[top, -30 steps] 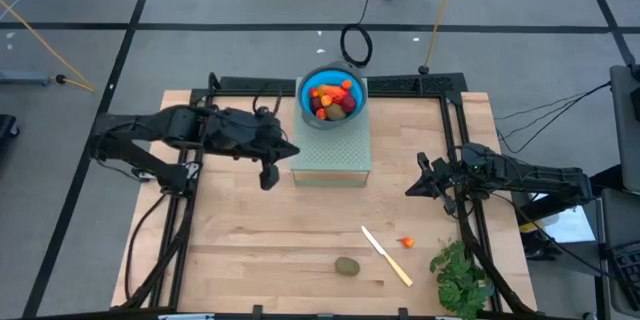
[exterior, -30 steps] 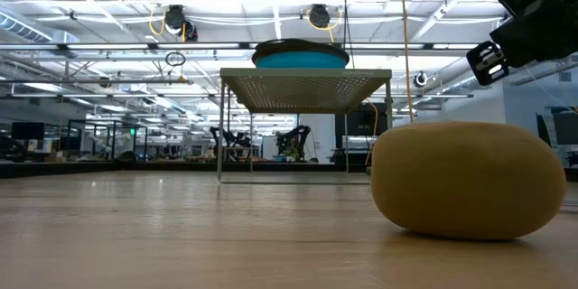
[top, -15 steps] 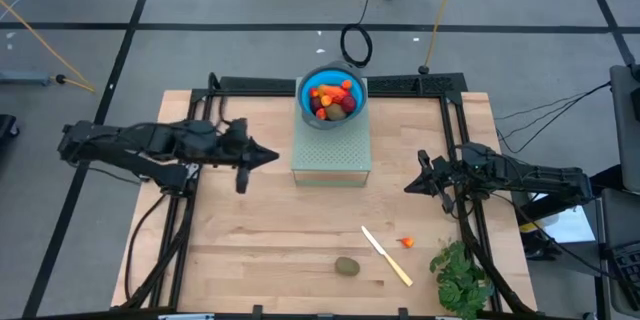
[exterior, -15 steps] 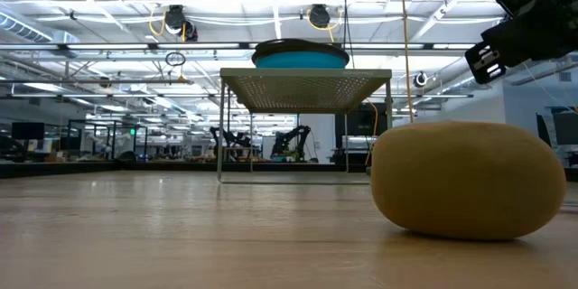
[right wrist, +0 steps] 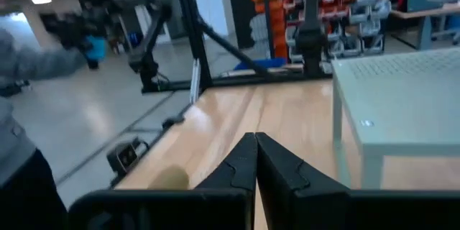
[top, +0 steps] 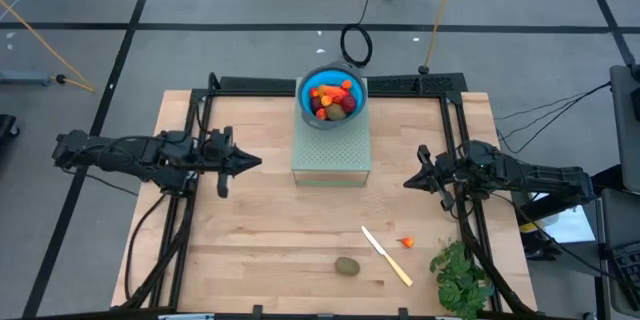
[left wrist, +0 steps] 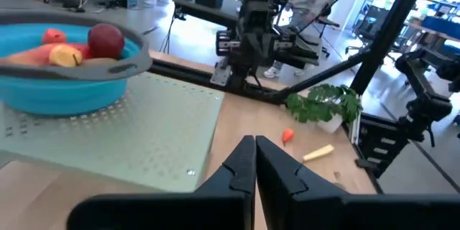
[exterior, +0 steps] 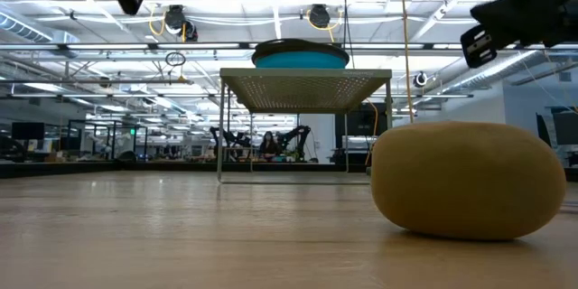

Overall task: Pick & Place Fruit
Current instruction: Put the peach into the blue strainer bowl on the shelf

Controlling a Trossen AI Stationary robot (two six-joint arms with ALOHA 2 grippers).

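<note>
Blue bowl [top: 332, 100] on the raised stand already holds most fruit; a kiwi [top: 347, 266] and orange bit [top: 407, 243] remain on the counter [top: 250, 230], both grippers empty, fingers pressed together

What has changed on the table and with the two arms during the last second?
The left tool, shut and empty, has drawn back from beside the pale green perforated stand toward the table's left edge. Nothing was taken or released. The right tool, also shut, the blue bowl of fruit, the brown-green kiwi-like oval, the small orange-red bit and the cream knife stayed in place.
</note>
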